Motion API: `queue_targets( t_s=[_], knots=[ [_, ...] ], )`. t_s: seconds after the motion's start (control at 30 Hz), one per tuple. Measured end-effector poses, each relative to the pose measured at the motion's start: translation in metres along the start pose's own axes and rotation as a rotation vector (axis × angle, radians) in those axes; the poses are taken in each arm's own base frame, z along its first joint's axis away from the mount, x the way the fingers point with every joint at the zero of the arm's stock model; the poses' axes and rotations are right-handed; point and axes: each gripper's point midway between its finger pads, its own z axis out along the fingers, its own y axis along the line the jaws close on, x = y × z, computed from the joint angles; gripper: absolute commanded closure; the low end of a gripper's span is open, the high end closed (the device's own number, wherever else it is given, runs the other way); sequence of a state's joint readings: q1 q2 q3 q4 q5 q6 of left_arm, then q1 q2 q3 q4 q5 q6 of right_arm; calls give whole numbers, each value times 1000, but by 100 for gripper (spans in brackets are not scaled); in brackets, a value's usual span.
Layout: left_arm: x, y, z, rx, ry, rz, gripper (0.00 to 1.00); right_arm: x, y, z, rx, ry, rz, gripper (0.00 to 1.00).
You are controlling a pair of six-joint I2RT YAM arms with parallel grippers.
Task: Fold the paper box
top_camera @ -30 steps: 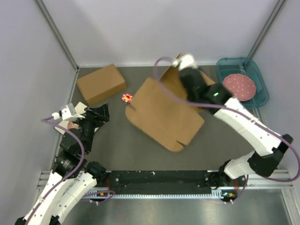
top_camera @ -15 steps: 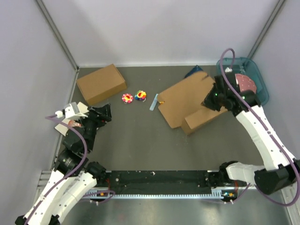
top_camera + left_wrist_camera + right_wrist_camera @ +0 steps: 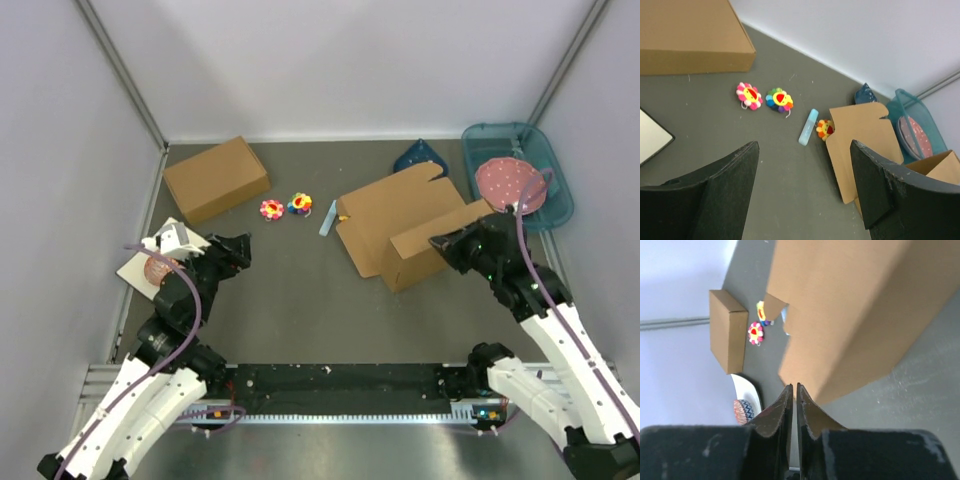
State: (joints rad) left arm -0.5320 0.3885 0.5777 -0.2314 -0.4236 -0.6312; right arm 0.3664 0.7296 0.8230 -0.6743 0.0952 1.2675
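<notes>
Grey worktop (image 3: 300,310) carries the paper box (image 3: 395,225), partly folded, right of centre. A ready-made cardboard box (image 3: 216,178) lies at far left. The right end effector (image 3: 792,390), fingers pressed together, sits at the paper box's near edge. The left end effector (image 3: 805,190) hovers with fingers apart, holding nothing.

Chunky brown cardboard box (image 3: 216,178) upper left; teal plastic tray (image 3: 500,140) with pink dotted plate (image 3: 510,185) upper right.
</notes>
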Motion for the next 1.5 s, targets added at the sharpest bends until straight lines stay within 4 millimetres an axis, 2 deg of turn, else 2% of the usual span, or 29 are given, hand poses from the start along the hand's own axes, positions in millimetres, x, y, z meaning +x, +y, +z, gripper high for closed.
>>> queue_targets(
  t_s=[0.03,0.13,0.27,0.33,0.4,0.53,0.63,0.73,0.83,0.97,1.13,1.2,1.33,1.5],
  knots=[
    [5,2,1,-2,11,1,21,-2,9,-3,-19,0,-41,72],
    [16,4,4,-8,43,6,21,-15,45,-16,-88,-17,-192,55],
    [23,3,7,0,64,1,21,-36,90,-31,-154,-64,-364,52],
    [26,2,9,7,67,-2,21,-44,99,-28,-147,-89,-429,52],
    [30,1,11,15,77,-4,21,-51,99,-16,-103,-105,-490,53],
    [42,-1,15,26,122,2,22,-54,83,25,30,-86,-577,53],
    [55,-2,17,36,167,-4,23,-50,62,66,151,-37,-650,53],
    [69,-4,17,59,212,-17,24,-46,42,98,241,17,-720,54],
    [86,-6,17,88,264,-38,25,-42,28,107,281,49,-755,55],
    [123,-2,19,99,384,-60,26,-35,4,96,290,60,-772,56],
    [169,-2,16,101,539,-64,26,-21,-43,56,283,73,-772,56],
    [179,-5,14,106,570,-61,26,-15,-58,42,274,73,-764,56],
    [189,-16,12,138,582,-57,24,2,-73,19,210,80,-743,55],
    [207,-25,13,157,613,-43,21,17,-76,6,144,106,-720,54]
  ],
)
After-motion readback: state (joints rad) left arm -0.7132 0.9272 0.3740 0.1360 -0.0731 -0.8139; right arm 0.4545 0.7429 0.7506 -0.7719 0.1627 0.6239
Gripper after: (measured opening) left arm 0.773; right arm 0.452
